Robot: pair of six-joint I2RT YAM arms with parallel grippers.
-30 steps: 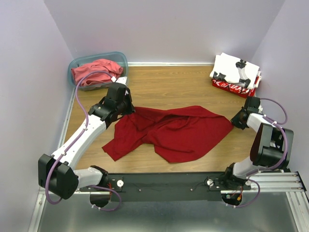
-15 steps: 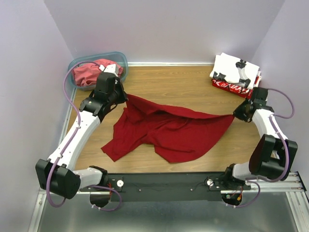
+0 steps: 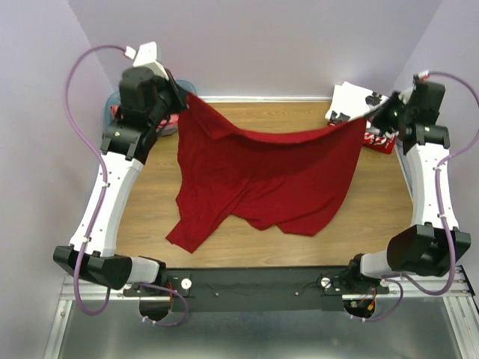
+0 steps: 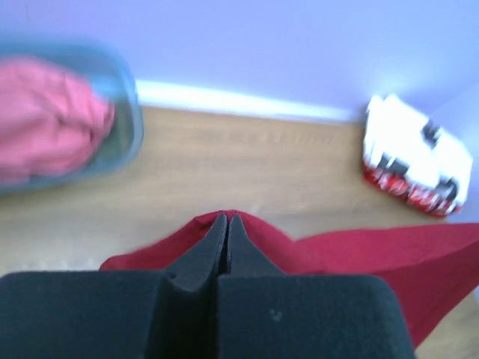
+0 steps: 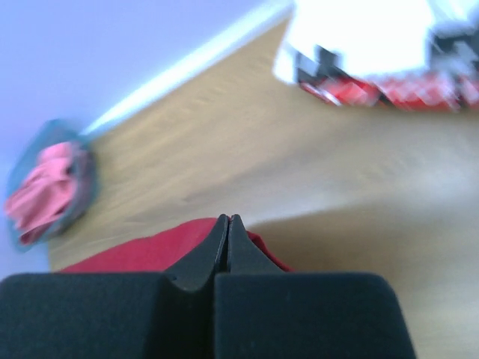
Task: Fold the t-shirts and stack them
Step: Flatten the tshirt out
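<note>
**While two closed jaws pinch its upper edge, a deep red t-shirt (image 3: 262, 172) hangs spread above the desk (image 3: 269, 120)**

Where the left arm (image 3: 112, 187) reaches high at the far left, we see the left jaws shut on one end of the shirt's upper edge. The left wrist view confirms this: both pads meet with no gap, and red cloth (image 4: 359, 254) bunches under their tips. The right arm (image 3: 426, 172) stands somewhat lower at the far right. The right jaws are likewise pressed fully together on the opposite end of that edge, with red fabric (image 5: 150, 250) showing just beneath them. Between the two grips the upper edge sags in a shallow curve. The body of the garment falls toward the near side, and a long tail at its lower left appears to rest on the wood.

At the far left corner, partly hidden behind the left arm, we find a translucent teal tub (image 3: 187, 84) (image 4: 131, 120) (image 5: 86, 187). It contains a crumpled coral-red t-shirt (image 3: 120, 112) (image 4: 45, 127) (image 5: 41, 191). At the far right corner lies a folded stack, close behind the right jaws. In it a white t-shirt with black prints (image 3: 352, 101) (image 4: 412, 142) (image 5: 359, 30) sits on top of a red t-shirt with white lettering (image 3: 382, 142) (image 4: 404, 191) (image 5: 374, 90). Both wrist views are blurred.
</note>
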